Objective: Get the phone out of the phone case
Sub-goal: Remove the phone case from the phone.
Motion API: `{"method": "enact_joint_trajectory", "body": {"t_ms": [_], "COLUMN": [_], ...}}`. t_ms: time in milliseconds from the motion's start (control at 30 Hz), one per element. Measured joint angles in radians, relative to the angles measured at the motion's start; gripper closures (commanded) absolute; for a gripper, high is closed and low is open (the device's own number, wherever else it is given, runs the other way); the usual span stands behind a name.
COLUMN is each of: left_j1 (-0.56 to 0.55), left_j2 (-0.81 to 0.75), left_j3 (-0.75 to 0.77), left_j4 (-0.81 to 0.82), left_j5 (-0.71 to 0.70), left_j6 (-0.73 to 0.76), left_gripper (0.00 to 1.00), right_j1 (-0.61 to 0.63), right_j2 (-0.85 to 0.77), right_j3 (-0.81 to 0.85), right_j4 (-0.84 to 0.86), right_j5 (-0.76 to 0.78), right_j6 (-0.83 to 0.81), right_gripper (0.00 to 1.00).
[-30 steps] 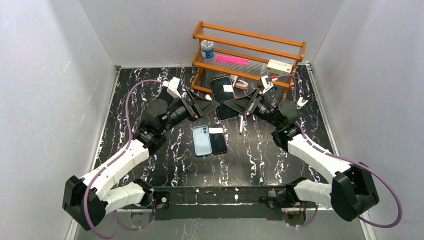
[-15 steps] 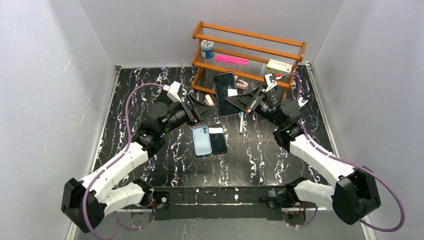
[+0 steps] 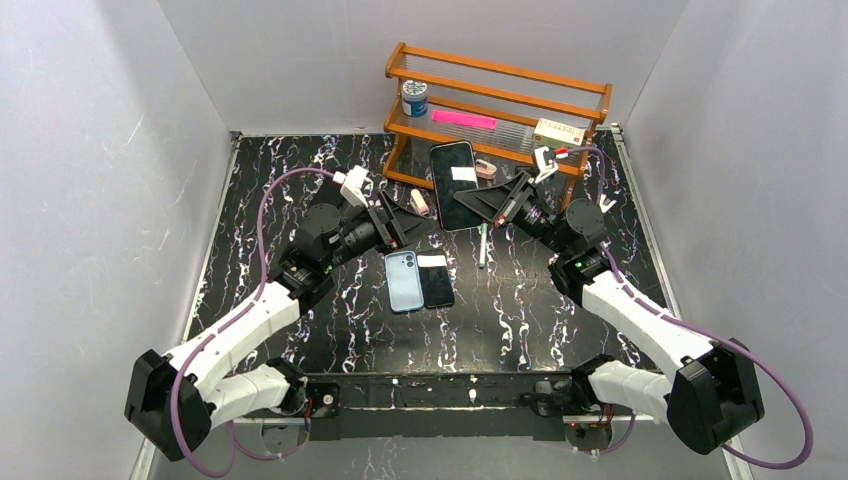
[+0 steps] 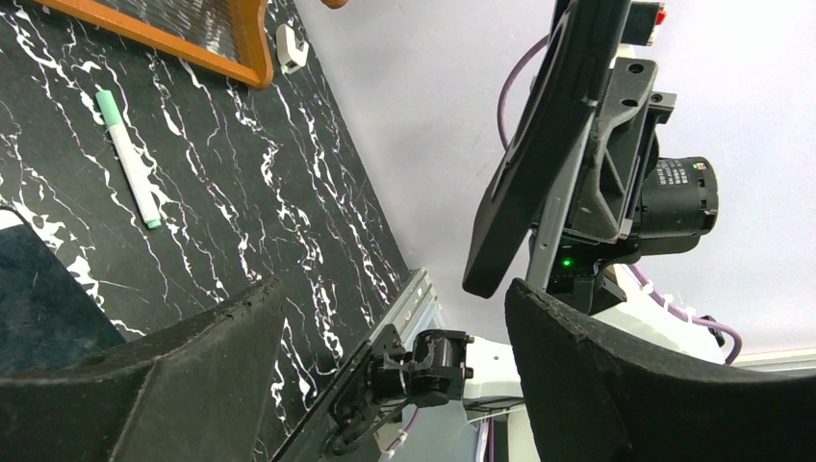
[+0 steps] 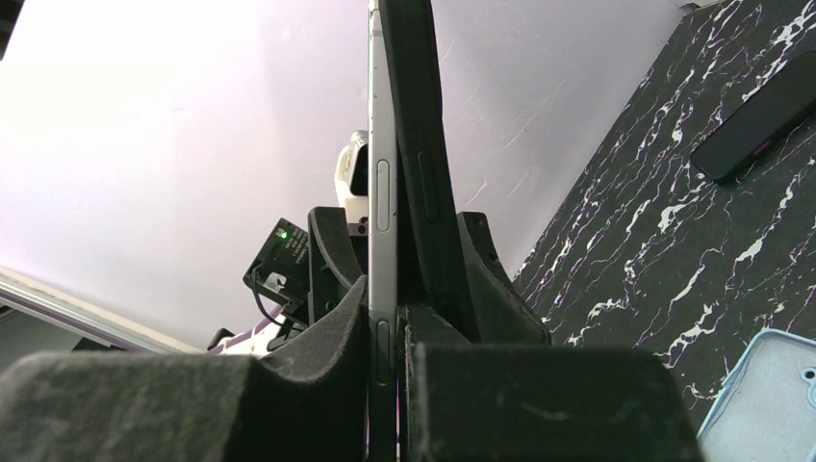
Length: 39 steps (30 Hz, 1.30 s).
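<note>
A black phone with a white sticker on its face is held up in the air in front of the shelf, with my right gripper shut on its lower end. In the right wrist view the silver phone edge stands between the fingers of the right gripper, and the black phone case behind it leans away at the bottom. My left gripper hangs open just left of the phone, not touching it. From the left gripper the phone shows at a slant.
A light blue phone and a black phone lie side by side mid-table. A green-capped pen lies under the raised phone. The wooden shelf at the back holds a can, a pink strip and a white box.
My right gripper has lifted the phone higher and toward the shelf. The left gripper has come off it and stays beside it, jaws slightly narrower.
</note>
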Motion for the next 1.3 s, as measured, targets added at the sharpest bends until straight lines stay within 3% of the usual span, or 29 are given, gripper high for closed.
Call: {"method": "enact_joint_trajectory", "body": {"t_ms": [533,833,967,1133,1300], "left_j1": [-0.001,-0.001,-0.001,-0.001,-0.005], "left_j2": [0.088,0.170,0.215,0.245,0.244], "left_j3": [0.026,0.060,0.080,0.101,0.104], "left_j4": [0.084,0.149,0.200,0.249,0.249], "left_j5": [0.048,0.047,0.042,0.029,0.011], "left_j6": [-0.021,-0.058,-0.093,-0.118,-0.085], "left_gripper": [0.21,0.30,0.43,0.80,0.97], "right_j1": [-0.002,-0.013,-0.013,-0.012,-0.012], "right_j2": [0.002,-0.003,-0.018,-0.031,-0.052], "right_j3": [0.000,0.000,0.000,-0.001,-0.003], "right_j4": [0.000,-0.042,-0.071,-0.123,-0.203], "right_j5": [-0.010,-0.034,-0.061,-0.102,-0.117], "right_j6": [0.008,0.017,0.016,0.001,-0.028], "right_gripper": [0.99,0.99,0.99,0.99,0.99]}}
